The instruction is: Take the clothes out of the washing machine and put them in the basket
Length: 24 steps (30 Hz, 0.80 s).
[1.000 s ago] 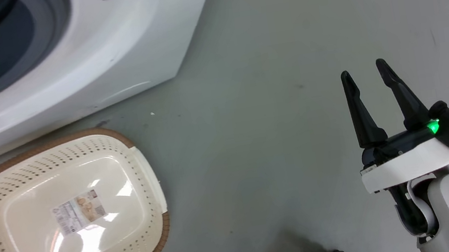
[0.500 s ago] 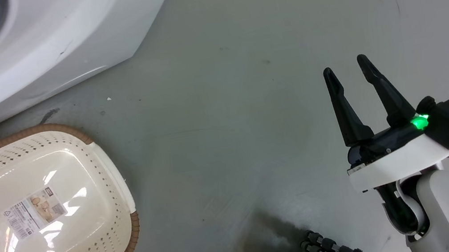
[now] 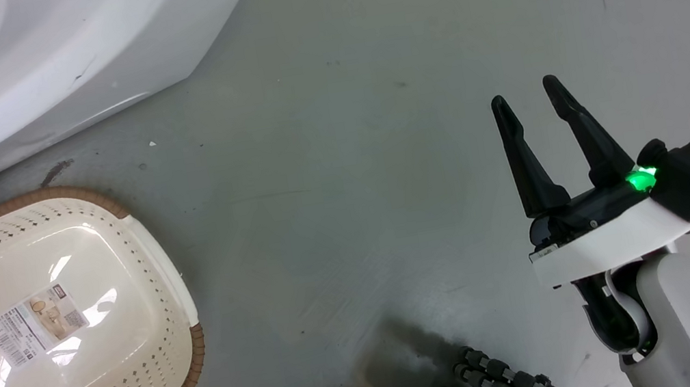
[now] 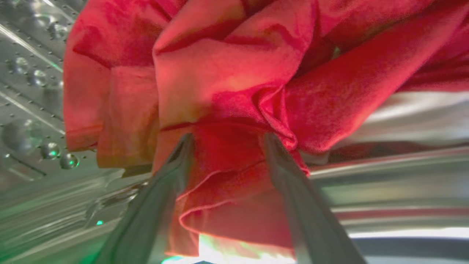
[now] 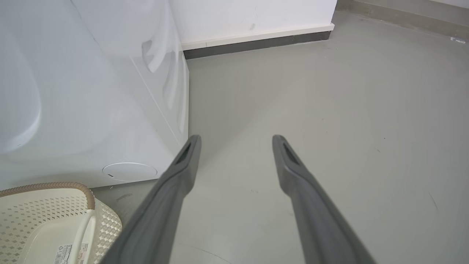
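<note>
In the left wrist view, plain bright red clothes (image 4: 227, 73) lie bunched in the perforated steel drum (image 4: 33, 91) of the washing machine (image 3: 56, 73). My left gripper (image 4: 227, 135) is open inside that drum, its two fingers set on either side of a red fold. The cream basket (image 3: 195, 342) with its brown rim stands on the floor in front of the machine; only a paper label shows inside it. My right gripper (image 3: 524, 91) hangs open over bare floor to the right of the basket, holding nothing. The right wrist view shows that gripper (image 5: 237, 137) beside the machine's white side (image 5: 91, 91) and the basket's corner (image 5: 47, 187).
The floor is smooth grey concrete (image 3: 351, 185). A black ribbed cable (image 3: 513, 381) of my base lies at the bottom of the head view. A white wall with a dark skirting strip (image 5: 256, 40) runs behind the machine.
The head camera has turned, so the washing machine and basket have slid left and the porthole is almost out of the picture. The right gripper keeps its open pose.
</note>
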Motion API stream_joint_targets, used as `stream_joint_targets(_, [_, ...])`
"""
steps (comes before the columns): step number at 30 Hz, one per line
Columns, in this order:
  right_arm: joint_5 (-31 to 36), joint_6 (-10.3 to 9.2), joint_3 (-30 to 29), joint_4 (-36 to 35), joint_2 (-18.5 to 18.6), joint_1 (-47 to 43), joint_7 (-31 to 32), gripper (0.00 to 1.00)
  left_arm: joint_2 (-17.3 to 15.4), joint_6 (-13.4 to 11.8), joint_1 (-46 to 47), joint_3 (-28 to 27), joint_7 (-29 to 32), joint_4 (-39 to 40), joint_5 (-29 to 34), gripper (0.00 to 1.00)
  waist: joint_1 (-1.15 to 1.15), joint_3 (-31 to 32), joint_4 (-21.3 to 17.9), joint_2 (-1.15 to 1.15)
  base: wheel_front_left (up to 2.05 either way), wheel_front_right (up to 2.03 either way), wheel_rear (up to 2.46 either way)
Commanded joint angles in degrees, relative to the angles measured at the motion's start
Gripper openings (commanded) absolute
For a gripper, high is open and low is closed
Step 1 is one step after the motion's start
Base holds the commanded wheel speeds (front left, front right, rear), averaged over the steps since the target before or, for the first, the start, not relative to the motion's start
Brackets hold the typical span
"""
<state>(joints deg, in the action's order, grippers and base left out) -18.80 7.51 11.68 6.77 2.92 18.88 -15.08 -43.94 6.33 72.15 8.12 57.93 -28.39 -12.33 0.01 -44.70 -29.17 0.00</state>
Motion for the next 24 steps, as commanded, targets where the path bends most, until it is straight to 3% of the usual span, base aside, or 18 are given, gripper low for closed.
stream_joint_targets(1, [-0.24,-0.04,-0.05,0.01,-0.07,0.7,-0.11,1.0,-0.24,-0.29,-0.92,-0.16,0.42,0.95,-0.18,0.18,-0.01,-0.02,-0.05,0.0,0.0,0.0,0.0])
stream_joint_targets(2, [-0.24,-0.04,-0.11,0.0,-0.07,0.81,-0.11,1.0,-0.38,-0.41,-1.23,-0.18,0.55,1.87,-0.29,0.0,-0.01,-0.02,-0.09,0.0,0.0,0.0,0.0])
stream_joint_targets(11, [0.37,-0.04,-0.84,0.37,-0.07,0.62,-0.11,1.0,-0.38,-2.95,-4.28,-1.17,-3.58,6.73,-0.5,0.0,-0.01,1.43,-0.03,0.0,0.0,0.0,0.0])
stream_joint_targets(24, [1.97,-0.04,-2.69,0.38,-0.07,-0.48,-0.11,1.0,4.26,-7.07,-10.73,-3.85,-25.21,4.96,-2.2,0.0,-0.01,5.53,1.25,0.0,0.0,0.0,0.0])
